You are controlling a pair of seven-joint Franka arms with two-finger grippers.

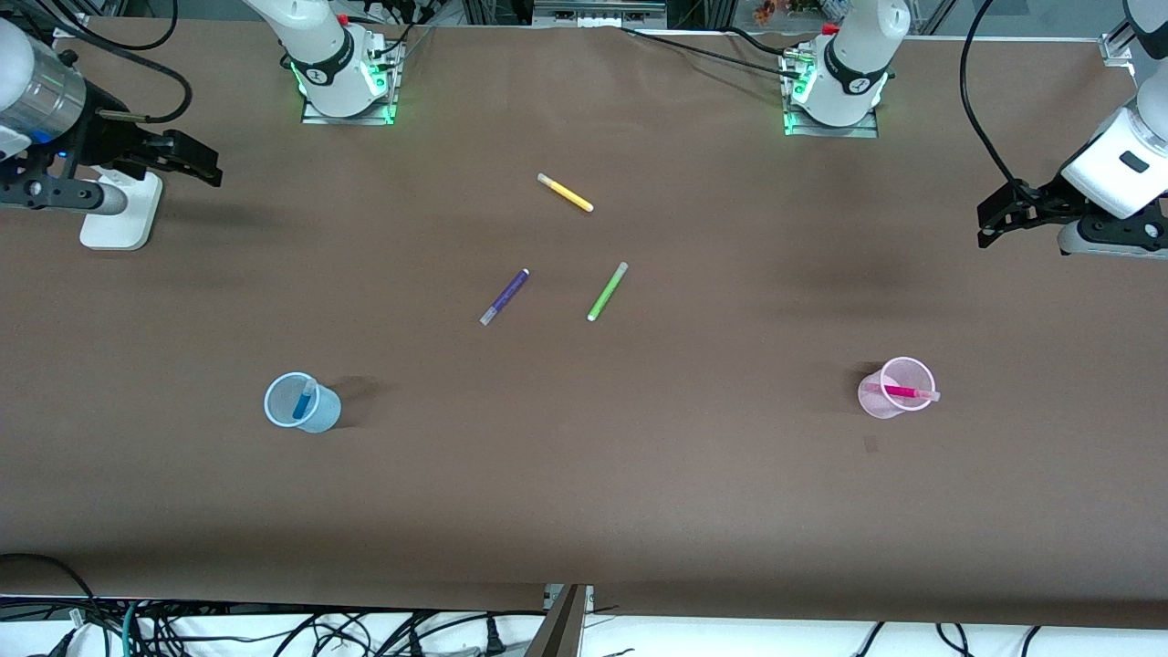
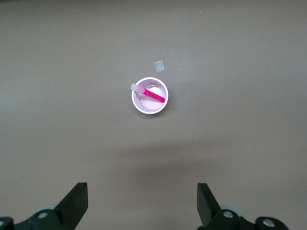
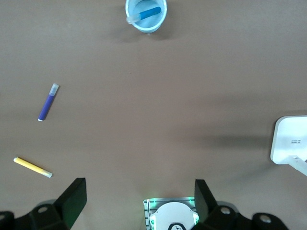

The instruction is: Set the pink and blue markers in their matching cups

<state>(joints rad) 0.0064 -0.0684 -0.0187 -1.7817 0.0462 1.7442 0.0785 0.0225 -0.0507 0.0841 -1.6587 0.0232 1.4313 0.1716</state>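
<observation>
Front view: the blue cup (image 1: 302, 402) stands upright on the brown desk (image 1: 584, 493) toward the right arm's end, and the blue marker (image 1: 302, 401) leans inside it with its pale cap at the rim. The pink cup (image 1: 898, 388) stands toward the left arm's end, holding the pink marker (image 1: 903, 392), whose cap pokes out over the rim. Three pens lie flat mid-desk, farther from the front camera than both cups: the purple pen (image 1: 505, 297), the green pen (image 1: 608, 291) just beside it, and the yellow pen (image 1: 566, 192) nearer the bases' edge. The right gripper (image 1: 196, 160) hangs at the right arm's end of the desk by a white stand (image 1: 120, 214); the left gripper (image 1: 999, 214) hangs at the left arm's end. The left arm waits; the right arm is moving.

Left wrist view: the left gripper (image 2: 142, 203) shows its jaws spread wide, holding nothing, above bare desk. The pink cup (image 2: 150, 96) contains the pink marker (image 2: 148, 93); a small pale scrap (image 2: 159, 66) lies near it.

Right wrist view: the right gripper (image 3: 140, 201) also has wide, empty jaws. The blue cup (image 3: 146, 14) holds the blue marker (image 3: 144, 14); the purple pen (image 3: 48, 102) and yellow pen (image 3: 32, 167) lie apart.
</observation>
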